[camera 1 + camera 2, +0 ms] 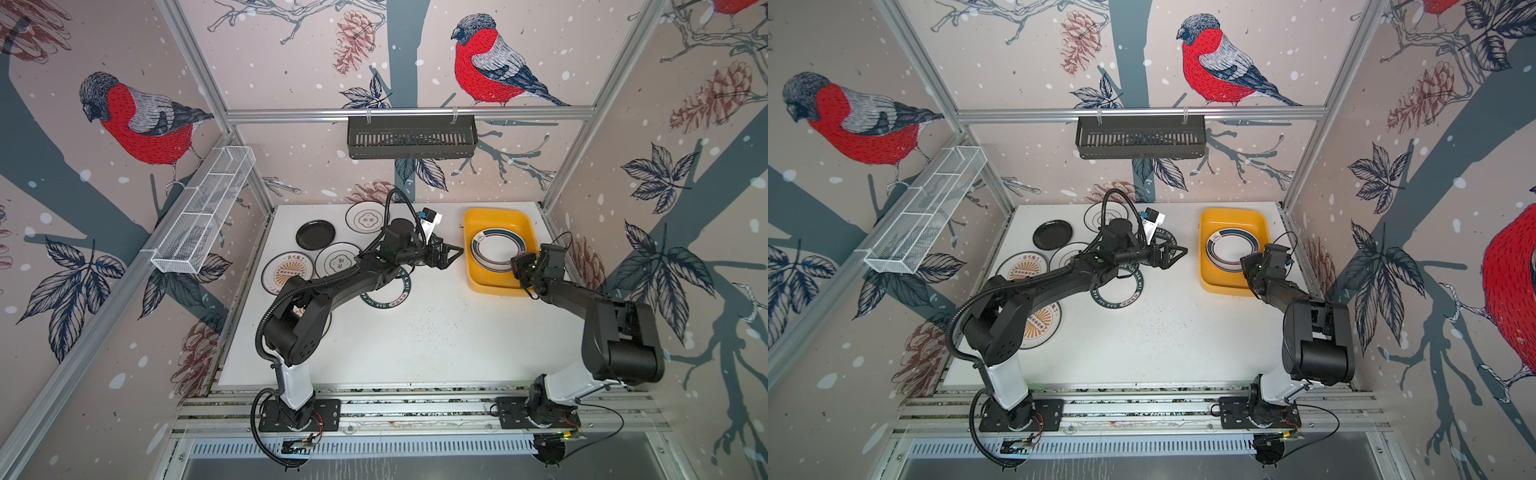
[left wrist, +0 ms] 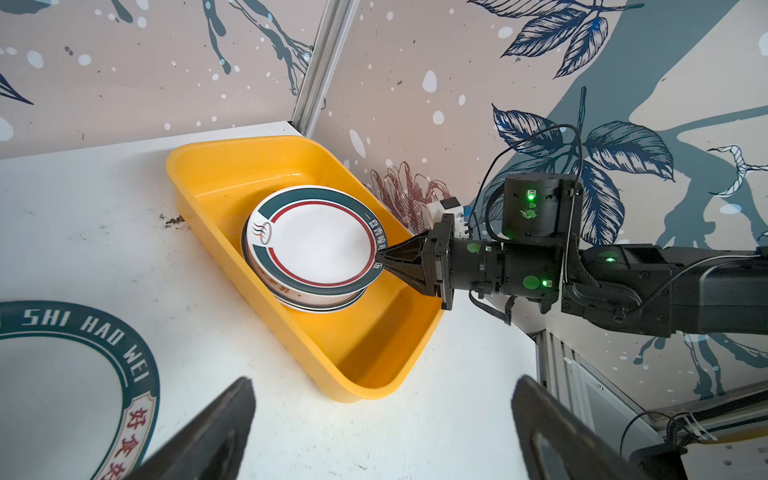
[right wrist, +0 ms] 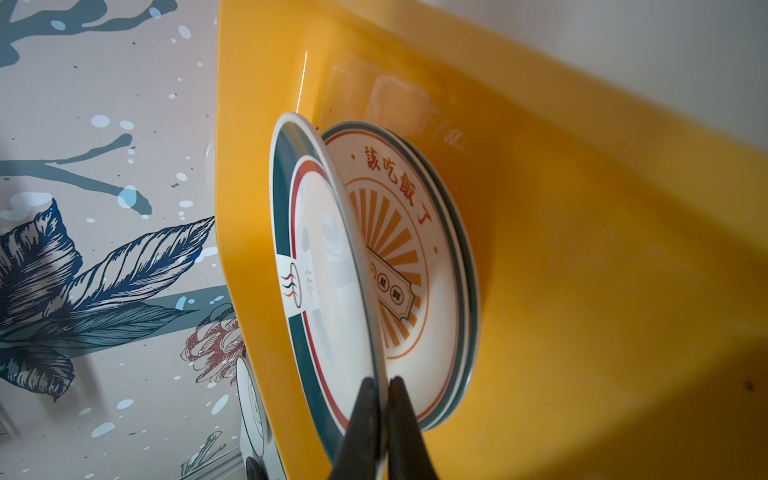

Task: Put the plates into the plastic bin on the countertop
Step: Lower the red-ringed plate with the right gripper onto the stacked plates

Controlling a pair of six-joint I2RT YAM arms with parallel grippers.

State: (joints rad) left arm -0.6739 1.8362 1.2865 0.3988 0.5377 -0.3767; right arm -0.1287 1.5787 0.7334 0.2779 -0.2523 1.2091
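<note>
We see the white round plate with a dark green rim and a thin red ring (image 2: 316, 245) inside the shallow yellow-orange plastic bin (image 2: 332, 349), which stands at the far right corner of the white speckled countertop (image 1: 436, 332). This plate lies a little tilted over a short stack of plates. The plate directly below it (image 3: 399, 232) has an orange sunburst centre. The right gripper (image 2: 380, 259) pinches the rim of the green-rimmed plate, with its jaws pressed on it from both faces. The left gripper (image 1: 452, 257) hangs above the countertop beside the bin, jaws spread wide, nothing between them. To its left more plates lie flat on the countertop: a small all-black plate (image 1: 316, 235), a white plate with a black quatrefoil emblem (image 1: 365, 217), a second quatrefoil plate (image 1: 336, 259), a sunburst plate (image 1: 289, 272), and a plate with a green lettered rim (image 2: 95, 328), partly under the left arm.
</note>
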